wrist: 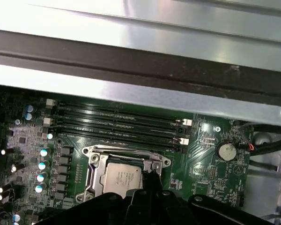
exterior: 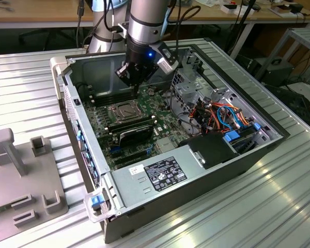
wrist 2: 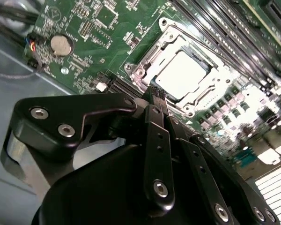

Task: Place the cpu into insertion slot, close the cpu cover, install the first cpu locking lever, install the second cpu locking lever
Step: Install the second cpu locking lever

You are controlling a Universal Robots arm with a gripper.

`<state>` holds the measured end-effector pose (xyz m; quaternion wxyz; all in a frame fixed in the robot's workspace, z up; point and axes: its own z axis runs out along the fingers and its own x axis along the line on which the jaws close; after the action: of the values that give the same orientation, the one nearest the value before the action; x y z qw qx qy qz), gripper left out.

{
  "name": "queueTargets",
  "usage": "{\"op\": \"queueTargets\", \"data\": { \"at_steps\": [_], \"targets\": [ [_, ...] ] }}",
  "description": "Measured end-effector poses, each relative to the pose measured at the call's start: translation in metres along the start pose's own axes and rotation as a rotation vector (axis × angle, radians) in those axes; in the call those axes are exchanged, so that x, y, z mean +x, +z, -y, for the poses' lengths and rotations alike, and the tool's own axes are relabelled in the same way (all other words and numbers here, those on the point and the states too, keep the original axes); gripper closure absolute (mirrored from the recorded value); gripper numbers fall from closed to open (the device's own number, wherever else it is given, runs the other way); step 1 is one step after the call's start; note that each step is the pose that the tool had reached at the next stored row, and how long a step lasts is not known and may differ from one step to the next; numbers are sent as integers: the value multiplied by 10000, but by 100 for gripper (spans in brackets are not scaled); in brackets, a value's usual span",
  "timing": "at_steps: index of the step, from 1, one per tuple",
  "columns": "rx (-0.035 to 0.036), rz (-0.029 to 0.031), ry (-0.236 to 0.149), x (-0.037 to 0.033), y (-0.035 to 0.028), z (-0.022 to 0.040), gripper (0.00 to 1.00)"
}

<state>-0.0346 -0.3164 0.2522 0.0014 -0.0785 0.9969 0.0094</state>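
I see my gripper (exterior: 136,76) hanging above the motherboard, just beyond the socket's far edge, fingers (wrist 2: 155,101) pressed together and holding nothing. The cpu (wrist 2: 181,74) sits in the insertion slot (exterior: 125,110) with the cpu cover (wrist 2: 210,91) folded down around it. Memory slots (wrist: 117,124) border one side; open board lies toward the exterior view's right.
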Motion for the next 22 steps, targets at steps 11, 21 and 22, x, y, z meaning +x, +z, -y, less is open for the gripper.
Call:
{"op": "queueTargets", "data": {
  "at_steps": [11, 21, 22],
  "targets": [
    [-8, -31, -1626, -3, 4, 0, 89],
    [-8, -32, -1654, -3, 4, 0, 89],
    [-8, -32, -1655, -3, 4, 0, 89]
  ]
}}
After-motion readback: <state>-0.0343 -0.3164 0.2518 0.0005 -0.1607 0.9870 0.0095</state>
